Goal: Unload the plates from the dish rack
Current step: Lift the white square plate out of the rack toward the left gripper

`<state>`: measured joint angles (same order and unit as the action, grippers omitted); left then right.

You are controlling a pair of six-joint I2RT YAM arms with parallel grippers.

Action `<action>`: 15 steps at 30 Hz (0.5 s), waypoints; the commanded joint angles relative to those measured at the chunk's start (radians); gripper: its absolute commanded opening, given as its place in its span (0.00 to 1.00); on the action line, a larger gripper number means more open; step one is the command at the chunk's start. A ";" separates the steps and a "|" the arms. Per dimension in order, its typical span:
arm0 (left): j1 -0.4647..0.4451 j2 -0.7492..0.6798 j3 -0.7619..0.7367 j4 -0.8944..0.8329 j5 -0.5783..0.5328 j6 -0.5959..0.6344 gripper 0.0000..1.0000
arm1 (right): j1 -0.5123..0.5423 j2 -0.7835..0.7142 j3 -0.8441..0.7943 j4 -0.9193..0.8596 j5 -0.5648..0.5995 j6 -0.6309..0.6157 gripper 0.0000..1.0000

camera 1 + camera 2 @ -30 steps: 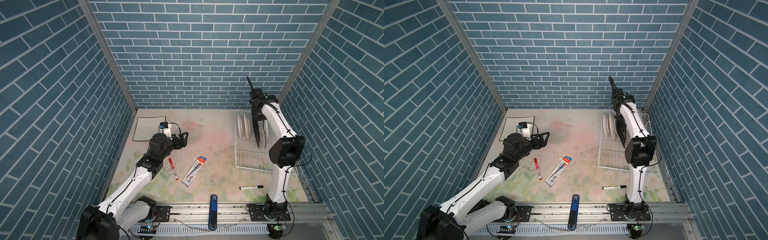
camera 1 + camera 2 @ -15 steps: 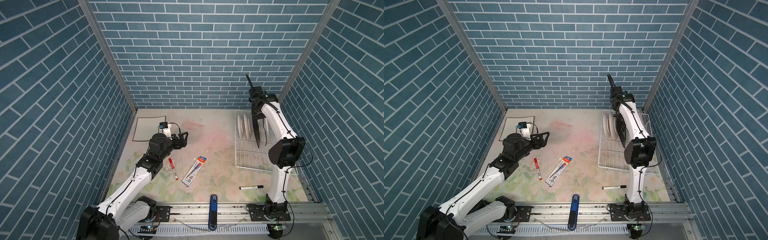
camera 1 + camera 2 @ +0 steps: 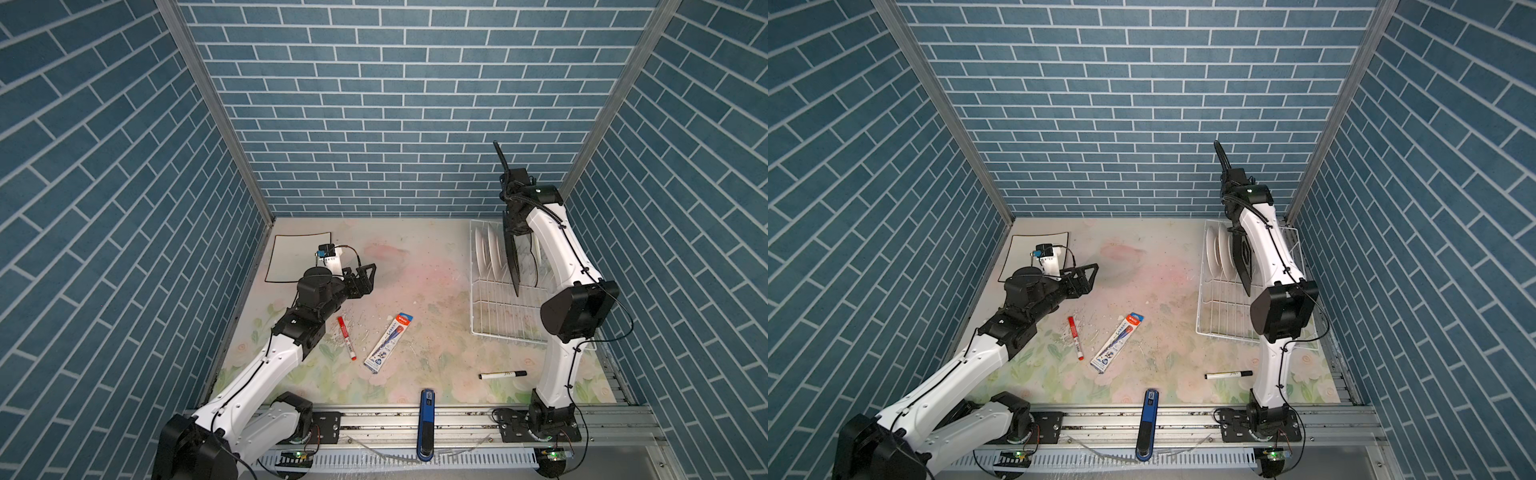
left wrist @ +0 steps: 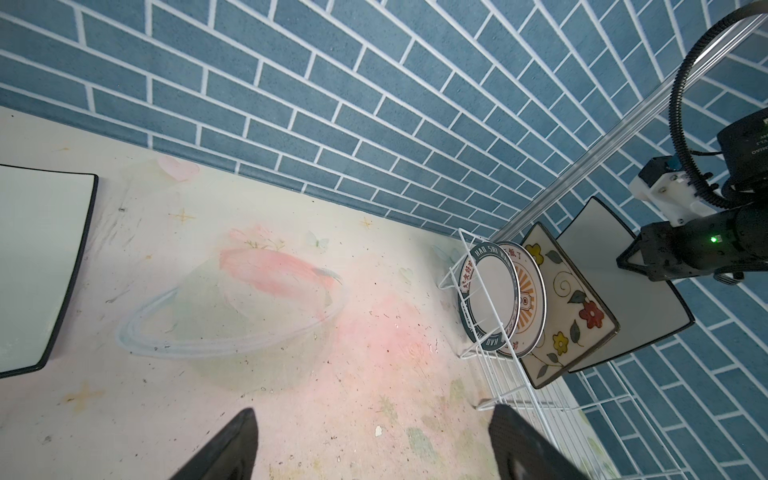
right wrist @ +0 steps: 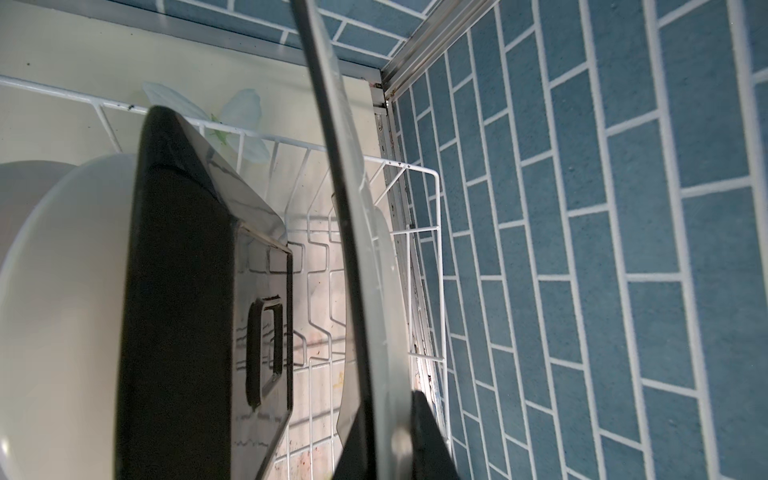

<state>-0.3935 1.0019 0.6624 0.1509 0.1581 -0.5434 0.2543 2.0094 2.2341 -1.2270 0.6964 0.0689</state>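
Blue-brick walls (image 3: 374, 124) box in a floral tabletop (image 3: 415, 257) where one square plate (image 4: 640, 320) hangs upright over the far end of the rack (image 3: 507, 337), pinched at its rim by the right gripper (image 4: 633, 259). Just beside it a flowered plate (image 4: 565, 307) and two round plates (image 4: 490, 299) stand in the prongs. Swung out too low, its bottom corner could clip them; a rim grip may also let it pivot or slip. The left gripper (image 3: 369, 277) hovers spread, near a flat plate (image 3: 295, 257).

White wire rack (image 3: 494, 311), black-rimmed pale plate (image 4: 615, 307)
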 commanded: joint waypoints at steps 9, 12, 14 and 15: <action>-0.006 -0.030 0.008 -0.025 -0.005 -0.003 0.89 | 0.051 -0.142 0.091 0.058 0.142 -0.084 0.00; -0.006 -0.033 0.011 -0.028 -0.003 -0.004 0.89 | 0.076 -0.163 0.089 0.075 0.160 -0.110 0.00; -0.007 -0.036 0.012 -0.031 0.002 -0.004 0.89 | 0.098 -0.178 0.085 0.090 0.186 -0.134 0.00; -0.006 -0.039 0.013 -0.032 0.003 -0.003 0.89 | 0.108 -0.187 0.078 0.104 0.199 -0.146 0.00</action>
<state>-0.3935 0.9802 0.6624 0.1246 0.1585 -0.5465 0.3378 1.9152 2.2490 -1.2133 0.7605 -0.0048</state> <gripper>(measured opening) 0.890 0.143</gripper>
